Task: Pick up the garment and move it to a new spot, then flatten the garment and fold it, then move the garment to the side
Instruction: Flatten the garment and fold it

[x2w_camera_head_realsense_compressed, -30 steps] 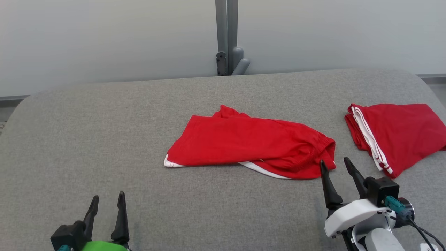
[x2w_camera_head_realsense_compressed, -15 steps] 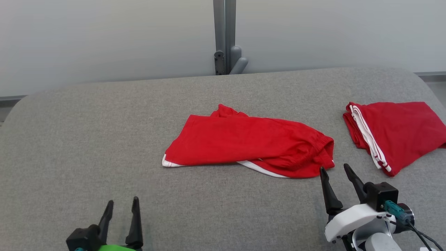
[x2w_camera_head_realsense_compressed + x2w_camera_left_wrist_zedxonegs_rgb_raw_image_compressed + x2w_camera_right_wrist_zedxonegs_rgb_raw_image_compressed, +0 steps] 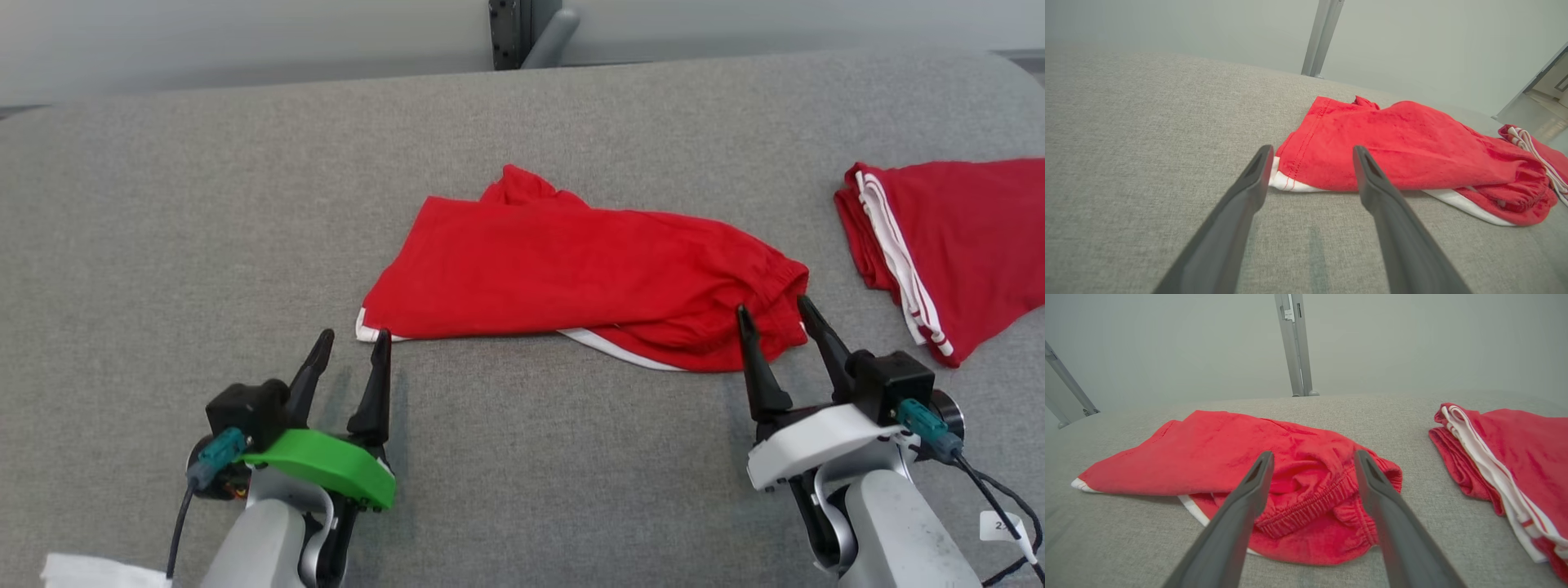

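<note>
On the grey table (image 3: 163, 204), centre: garment (image 3: 584, 278) lies rumpled, long axis left to right
Left gripper (image 3: 354, 336): fingers spread, empty, just short of the white-trimmed hem corner
Right gripper (image 3: 771, 306): fingers spread, empty, at the waistband end, marginally nearer

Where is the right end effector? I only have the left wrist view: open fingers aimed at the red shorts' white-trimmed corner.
Observer: Head view puts the right end effector at the red shorts' opposite, waistband end.
Operator: Gripping it?
Observer: No. The right wrist view shows its jaws spread either side of the waistband, nothing pinched.
Operator: That red scrap at my right edge?
Observer: A second garment, folded, white-striped, lying apart from the shorts.
</note>
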You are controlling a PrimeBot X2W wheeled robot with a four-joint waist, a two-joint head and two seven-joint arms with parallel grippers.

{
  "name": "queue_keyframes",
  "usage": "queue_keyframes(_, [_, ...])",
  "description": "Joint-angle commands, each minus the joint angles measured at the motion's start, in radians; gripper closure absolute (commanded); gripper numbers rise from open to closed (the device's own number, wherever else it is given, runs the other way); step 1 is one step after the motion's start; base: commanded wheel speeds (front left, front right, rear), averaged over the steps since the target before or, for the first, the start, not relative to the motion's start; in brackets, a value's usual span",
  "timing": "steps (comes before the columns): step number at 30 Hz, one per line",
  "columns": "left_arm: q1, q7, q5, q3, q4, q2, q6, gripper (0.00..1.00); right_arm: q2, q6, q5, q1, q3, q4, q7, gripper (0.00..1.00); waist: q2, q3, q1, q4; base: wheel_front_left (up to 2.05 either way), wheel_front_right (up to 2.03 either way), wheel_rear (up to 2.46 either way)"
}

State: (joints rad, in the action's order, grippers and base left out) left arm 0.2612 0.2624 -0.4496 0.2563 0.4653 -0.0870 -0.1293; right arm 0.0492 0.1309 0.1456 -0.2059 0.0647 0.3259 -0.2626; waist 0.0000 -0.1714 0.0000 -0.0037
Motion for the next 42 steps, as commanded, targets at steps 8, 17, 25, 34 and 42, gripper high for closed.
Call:
queue_keyframes(8, [0.119, 0.001, -0.044, 0.03, 0.102, -0.05, -0.002, 0.0, 0.003, -0.001, -0.02, -0.055, -0.003, -0.011, -0.003, 0.0, 0.0, -0.149, 0.0, -0.044, 0.0, 0.0, 0.0])
queue_keyframes(17, [0.139, 0.001, -0.058, 0.047, 0.106, -0.053, -0.002, 0.0, 0.003, -0.001, -0.025, -0.062, -0.013, -0.01, -0.003, 0.0, 0.0, -0.167, 0.0, -0.055, 0.0, 0.0, 0.0])
queue_keyframes(25, [0.14, 0.001, -0.05, 0.065, 0.053, -0.053, -0.002, 1.0, 0.003, -0.001, -0.014, -0.067, -0.008, -0.003, -0.003, 0.0, 0.0, -0.161, 0.0, -0.061, 0.0, 0.0, 0.0])
queue_keyframes(34, [0.19, 0.001, 0.016, 0.078, -0.189, -0.08, -0.002, 1.0, 0.003, -0.001, 0.015, -0.059, -0.008, 0.01, -0.003, 0.0, 0.0, -0.129, 0.0, -0.07, 0.0, 0.0, 0.0])
queue_keyframes(42, [0.41, 0.001, 0.015, 0.146, -0.074, -0.124, -0.002, 1.0, 0.003, -0.001, 0.045, -0.088, 0.032, 0.007, -0.003, 0.0, 0.0, -0.156, 0.0, -0.125, 0.0, 0.0, 0.0])
